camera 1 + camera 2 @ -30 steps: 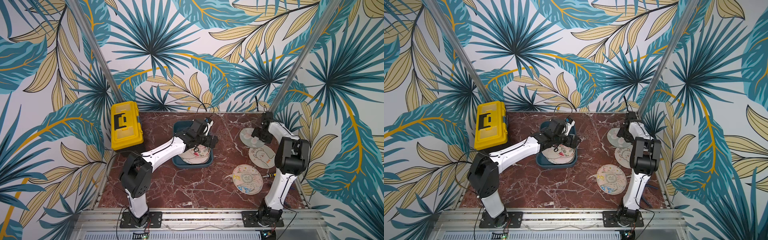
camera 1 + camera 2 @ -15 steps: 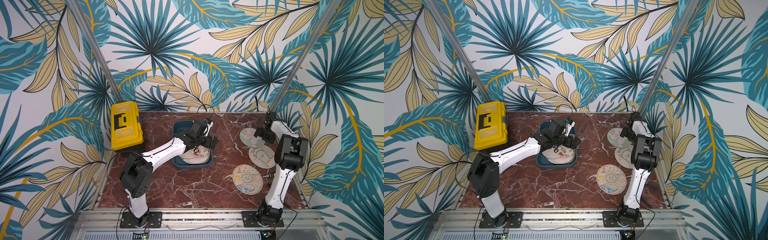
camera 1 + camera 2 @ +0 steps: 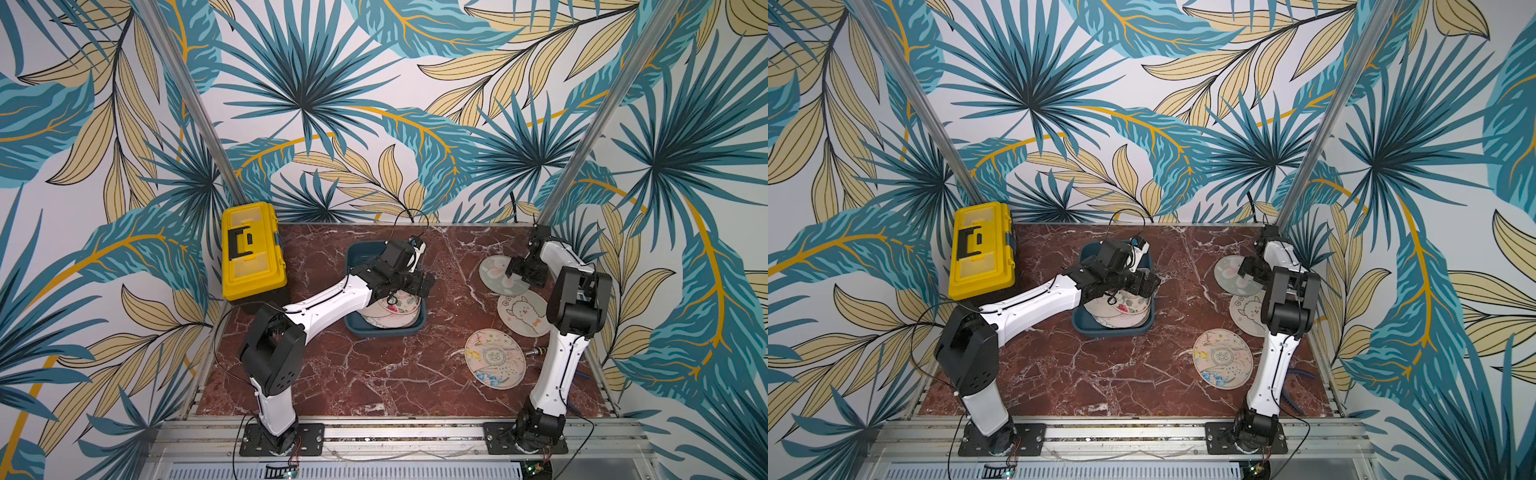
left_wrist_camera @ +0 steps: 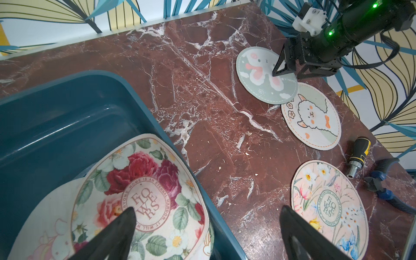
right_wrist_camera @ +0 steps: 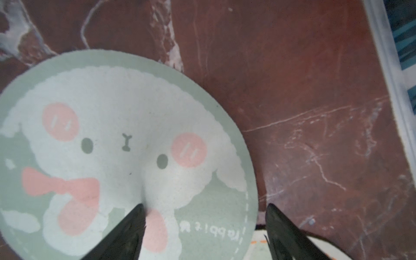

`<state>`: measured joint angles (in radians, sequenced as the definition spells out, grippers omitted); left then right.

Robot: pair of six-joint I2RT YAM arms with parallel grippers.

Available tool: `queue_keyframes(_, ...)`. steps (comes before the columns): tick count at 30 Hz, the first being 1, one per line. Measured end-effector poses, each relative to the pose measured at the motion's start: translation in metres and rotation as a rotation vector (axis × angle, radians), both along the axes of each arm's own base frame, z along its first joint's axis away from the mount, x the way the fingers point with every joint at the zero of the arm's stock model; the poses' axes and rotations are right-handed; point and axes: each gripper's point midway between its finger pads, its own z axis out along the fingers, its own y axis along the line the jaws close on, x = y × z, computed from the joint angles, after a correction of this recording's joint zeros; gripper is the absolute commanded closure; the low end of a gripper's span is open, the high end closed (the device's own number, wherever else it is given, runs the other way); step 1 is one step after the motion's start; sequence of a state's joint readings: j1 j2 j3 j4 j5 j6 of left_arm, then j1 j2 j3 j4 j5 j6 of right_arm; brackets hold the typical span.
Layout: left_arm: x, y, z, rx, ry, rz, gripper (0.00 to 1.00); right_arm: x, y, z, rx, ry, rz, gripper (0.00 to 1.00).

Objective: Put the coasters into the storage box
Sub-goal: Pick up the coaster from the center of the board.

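Middle of the desk [image 3: 374, 374], nearer the far edge: dark teal storage box [image 3: 376, 331], partly hidden under the left arm [image 3: 328, 299]. Inside, a pile of coasters [image 3: 392, 316], rose-printed coaster [image 4: 139, 180] on top, curled against the right-hand wall; number beneath uncountable. Along the right edge, three more flat: floral coaster [image 4: 326, 202], alpaca coaster [image 4: 311, 117], green rabbit coaster [image 5: 112, 146] farthest back. Left tool [image 4: 207, 209] spread wide above the box wall, empty. Right tool [image 5: 204, 206] spread wide, one fingertip [image 5: 128, 229] denting the rabbit coaster, the other off its rim.
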<state>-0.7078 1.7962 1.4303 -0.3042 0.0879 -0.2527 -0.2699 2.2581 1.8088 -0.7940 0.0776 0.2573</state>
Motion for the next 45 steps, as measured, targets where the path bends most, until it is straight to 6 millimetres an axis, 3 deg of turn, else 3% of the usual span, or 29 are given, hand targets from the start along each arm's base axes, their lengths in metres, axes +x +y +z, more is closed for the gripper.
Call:
queue_keyframes(9,0.000,0.001,-0.002,0.009,0.002,0.002,0.00,0.001,0.002,-0.001,0.014,-0.003,0.004,0.24)
queue_keyframes(16,0.001,0.003,-0.003,0.017,-0.001,0.011,0.00,0.001,0.005,-0.001,0.032,-0.001,0.007,0.37)
queue_keyframes(24,0.002,0.004,-0.004,0.024,-0.005,0.015,0.01,0.002,0.007,-0.002,0.048,0.002,0.008,0.59)
queue_keyframes(32,0.002,0.007,-0.007,0.044,0.000,0.025,0.00,0.004,0.011,-0.001,0.065,-0.006,0.015,0.98)
queue_keyframes(35,0.003,0.009,-0.008,0.050,-0.001,0.033,0.00,0.005,0.012,0.001,0.073,-0.012,0.016,1.00)
queue_keyframes(39,0.004,0.011,-0.009,0.049,0.006,0.052,0.00,0.005,0.015,0.015,0.085,-0.040,0.020,1.00)
queue_keyframes(45,0.007,0.021,-0.014,0.048,0.046,0.105,0.01,0.004,0.026,0.065,0.108,-0.149,0.035,1.00)
